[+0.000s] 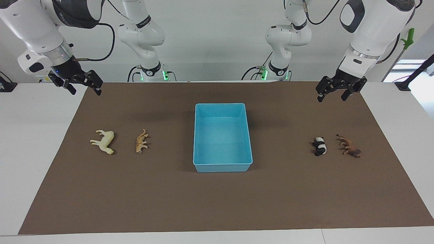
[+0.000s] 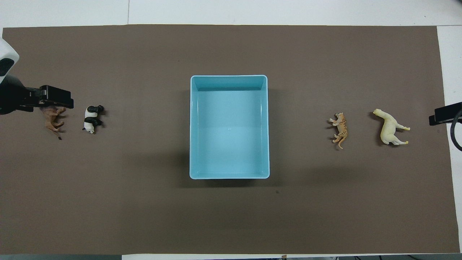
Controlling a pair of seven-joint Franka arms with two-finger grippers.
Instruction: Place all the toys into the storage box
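Box point(image 1: 222, 166) long axis runs toward and away from robots. Left gripper point(image 1: 333, 94) and right gripper point(image 1: 83, 86) raised, fingers wide, empty.

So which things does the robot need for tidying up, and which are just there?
For the job:
cream horse
tiger
panda
lion
blue storage box, empty
left hand and right hand, both open, up in the air

Just there:
brown mat

One camera sits high across the bench point(image 1: 217, 203), facing the robots. The other looks steeply down from above their end. Both share the brown mat point(image 2: 144, 216) and storage box point(image 1: 222, 167).
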